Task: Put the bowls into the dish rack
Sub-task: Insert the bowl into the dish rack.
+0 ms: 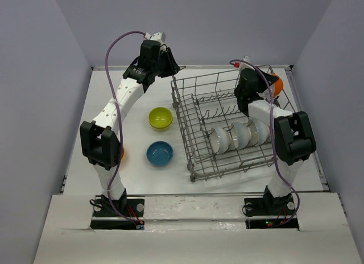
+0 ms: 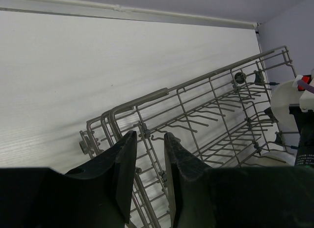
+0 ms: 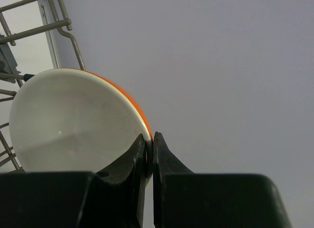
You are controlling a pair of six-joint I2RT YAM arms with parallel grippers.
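Note:
The grey wire dish rack (image 1: 210,104) stands on the right half of the table with three white bowls (image 1: 239,134) upright between its tines. A lime bowl (image 1: 160,118) and a blue bowl (image 1: 159,153) sit on the table left of it. My right gripper (image 3: 150,135) is shut on the rim of an orange bowl (image 3: 73,120) with a white inside. It holds that orange bowl (image 1: 277,82) over the rack's far right corner. My left gripper (image 2: 149,135) is open just above the dish rack's (image 2: 147,97) far left corner, with nothing pinched between its fingers.
A small orange patch (image 1: 121,153) shows behind the left arm's elbow; what it is I cannot tell. The right arm (image 2: 299,134) shows at the right edge of the left wrist view. Grey walls close the table at the back and sides.

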